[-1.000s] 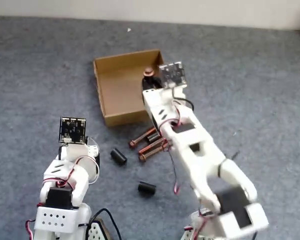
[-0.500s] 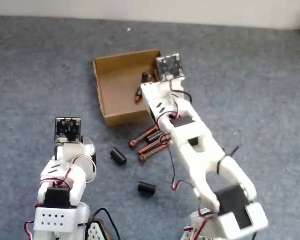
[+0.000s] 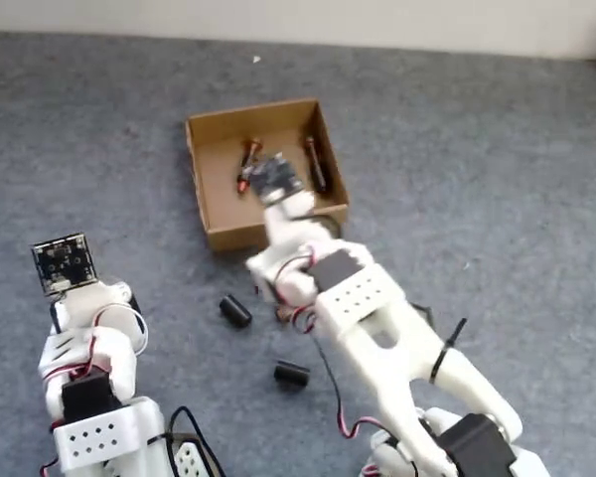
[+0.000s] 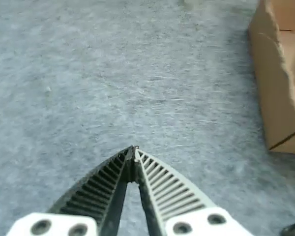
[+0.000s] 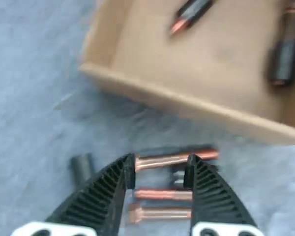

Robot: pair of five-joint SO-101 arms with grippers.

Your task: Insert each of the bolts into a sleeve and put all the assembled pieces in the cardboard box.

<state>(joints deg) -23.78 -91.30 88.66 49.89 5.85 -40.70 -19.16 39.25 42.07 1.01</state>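
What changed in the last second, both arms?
The right gripper released its load into the cardboard box, where two assembled pieces lie. It then drew back toward its base and is open over the loose bolts. The left gripper, shut, swung to its left. The box and all three loose sleeves stayed put.

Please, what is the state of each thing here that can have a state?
Left gripper: shut, empty.
Right gripper: open, above the bolts.
Cardboard box: open, two assembled pieces inside.
Bolts: three, lying outside the box.
Sleeves: three, two lying apart and one among the bolts, without bolts.
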